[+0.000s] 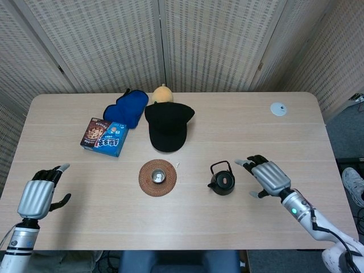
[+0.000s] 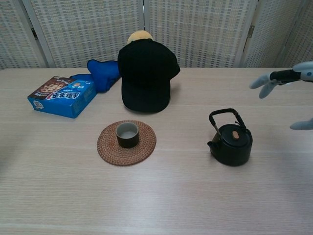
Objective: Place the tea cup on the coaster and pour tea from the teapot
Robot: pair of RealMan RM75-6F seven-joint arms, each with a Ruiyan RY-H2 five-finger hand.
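Black iron teapot [image 1: 222, 181] stands on the counter [image 1: 296, 142], just right of the coaster [image 1: 145, 183] on which the tea cup [image 1: 158, 176] is already set. The right hand [image 1: 267, 176], spread wide and empty, is near it; the arched handle should be gripped squarely before lifting.

Orange object [image 1: 162, 93] behind black cap [image 1: 168, 125]

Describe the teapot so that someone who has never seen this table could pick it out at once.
Start at the round woven coaster near the front middle of the table, with the small tea cup on it. Beside it, toward the open right hand, stands the teapot. It is squat and black, the only thing with an arched handle and a spout.
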